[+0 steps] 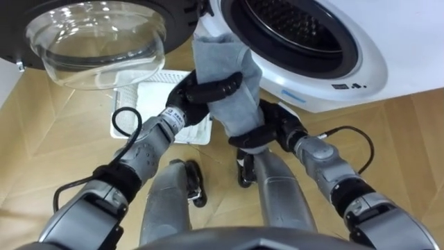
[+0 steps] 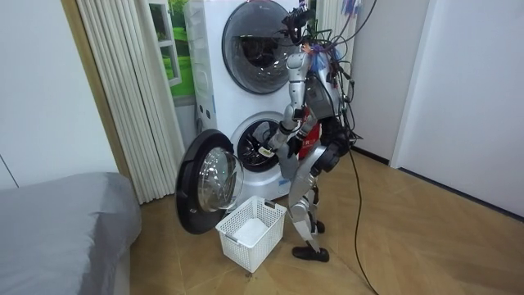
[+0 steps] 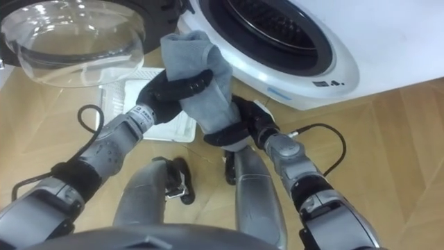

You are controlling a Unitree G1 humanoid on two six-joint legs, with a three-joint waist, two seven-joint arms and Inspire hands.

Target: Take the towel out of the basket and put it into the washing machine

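We grip the grey towel [image 1: 223,59] in 1 hand. Our right hand [image 1: 267,133] is open at its lower end and our left hand [image 1: 202,90] wraps round its middle. The towel stands bunched upright, outside the washing machine [image 1: 333,69], just before its open drum [image 1: 291,24]. The blue label [image 1: 290,94] on its front is too small to read.

Arms: silver-grey shells, black joint bands | Hands: black left hand [image 1: 186,97], black right hand [image 1: 277,125] | Cables: black loops beside both wrists | Legs: grey, black feet | Torso: red patch, tangled wires
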